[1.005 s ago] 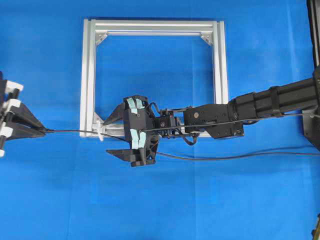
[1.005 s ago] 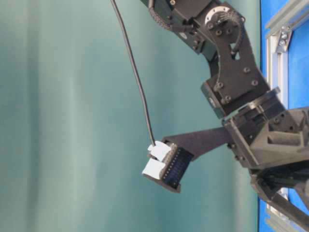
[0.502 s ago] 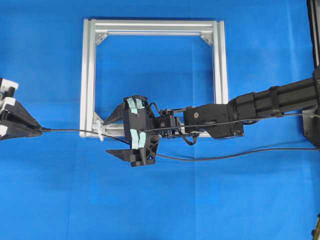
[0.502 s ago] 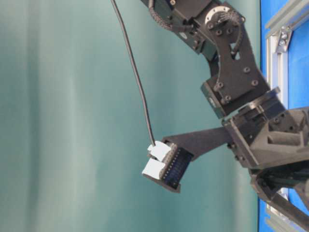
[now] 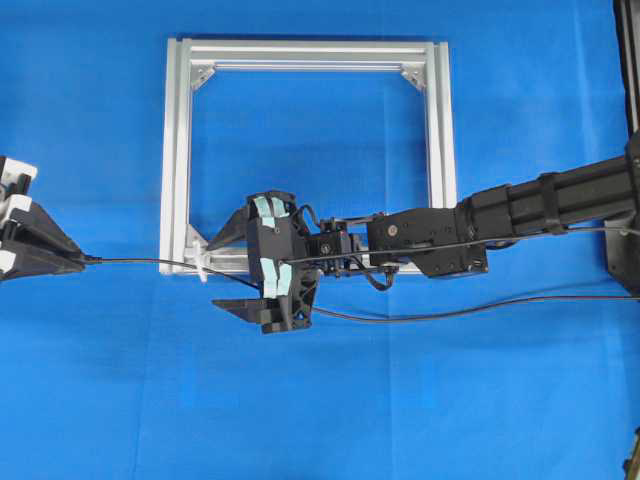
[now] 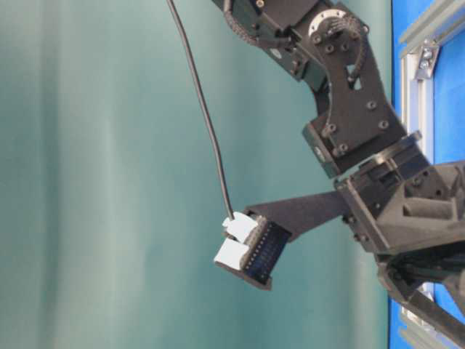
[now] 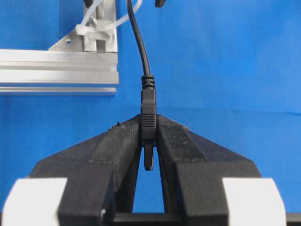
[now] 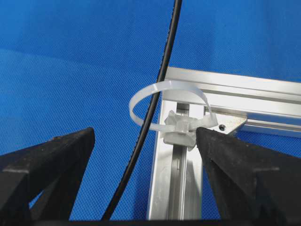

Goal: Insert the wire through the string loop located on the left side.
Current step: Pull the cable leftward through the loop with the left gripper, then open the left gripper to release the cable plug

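Observation:
The black wire (image 5: 140,262) runs from the far left, through the white string loop (image 5: 203,268) at the silver frame's lower-left corner, and on under the right arm. My left gripper (image 5: 82,260) is shut on the wire's plug end (image 7: 149,117), whose tip shows between the fingers (image 7: 117,150). In the right wrist view the wire (image 8: 155,103) passes through the string loop (image 8: 160,89). My right gripper (image 8: 145,136) stands open around the loop, holding nothing, with one finger (image 8: 221,155) close to the tie's clasp.
The square aluminium frame (image 5: 176,150) lies flat on the blue cloth. The right arm (image 5: 500,215) stretches across the frame's lower rail. Slack wire (image 5: 450,312) curves along the cloth below that arm towards the right edge.
My left gripper has shifted slightly to the left with the plug, drawing the wire a little further through the loop. The right gripper has stayed in place.

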{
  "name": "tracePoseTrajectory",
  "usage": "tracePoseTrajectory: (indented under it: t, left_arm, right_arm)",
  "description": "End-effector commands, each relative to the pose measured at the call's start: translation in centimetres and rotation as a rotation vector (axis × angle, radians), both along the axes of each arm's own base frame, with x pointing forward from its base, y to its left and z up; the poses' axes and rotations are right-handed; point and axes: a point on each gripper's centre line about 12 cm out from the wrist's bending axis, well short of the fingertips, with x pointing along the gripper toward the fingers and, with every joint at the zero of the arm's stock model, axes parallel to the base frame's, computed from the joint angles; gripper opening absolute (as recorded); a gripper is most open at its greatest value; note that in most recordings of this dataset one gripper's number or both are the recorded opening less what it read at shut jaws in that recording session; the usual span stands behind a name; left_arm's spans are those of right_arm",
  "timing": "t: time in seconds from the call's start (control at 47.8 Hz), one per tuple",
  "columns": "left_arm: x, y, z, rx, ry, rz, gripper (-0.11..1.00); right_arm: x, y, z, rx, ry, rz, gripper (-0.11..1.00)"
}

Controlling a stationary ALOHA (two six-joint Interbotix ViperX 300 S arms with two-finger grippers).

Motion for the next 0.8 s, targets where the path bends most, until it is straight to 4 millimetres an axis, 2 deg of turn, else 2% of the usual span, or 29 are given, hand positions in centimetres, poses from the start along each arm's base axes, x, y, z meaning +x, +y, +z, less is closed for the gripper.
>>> tracePoseTrajectory:
  t: [0.0, 0.167, 0.209, 0.377, 0.44, 0.565, 0.774]
  left_arm:
    - [0.3, 0.0, 0.4, 0.0, -0.013, 0.001, 0.08]
    - [0.3, -0.1, 0.3, 0.0, -0.008, -0.001, 0.1]
    - [0.3, -0.1, 0.3, 0.0, -0.008, -0.001, 0.19]
    - [0.2, -0.1, 0.1, 0.006, -0.003, -0.005, 0.72]
    - [0.2, 0.0, 0.2, 0.006, -0.006, -0.003, 0.86]
    - [0.2, 0.0, 0.2, 0.006, -0.005, 0.001, 0.8]
    - [0.2, 0.2, 0.6, -0.001, -0.023, 0.011, 0.8]
  right_arm:
    - [0.2, 0.2, 2.2, 0.009, -0.047, 0.0, 0.96]
    - [0.2, 0.2, 2.2, 0.009, -0.048, 0.0, 0.96]
    - [0.2, 0.2, 2.2, 0.009, -0.047, 0.001, 0.96]
    - [0.1, 0.2, 2.2, 0.009, -0.041, 0.0, 0.96]
    - [0.1, 0.2, 2.2, 0.009, -0.042, 0.0, 0.96]
    - [0.1, 0.2, 2.3, 0.009, -0.044, 0.0, 0.96]
    - [0.0, 0.2, 3.3, 0.01, -0.051, 0.0, 0.96]
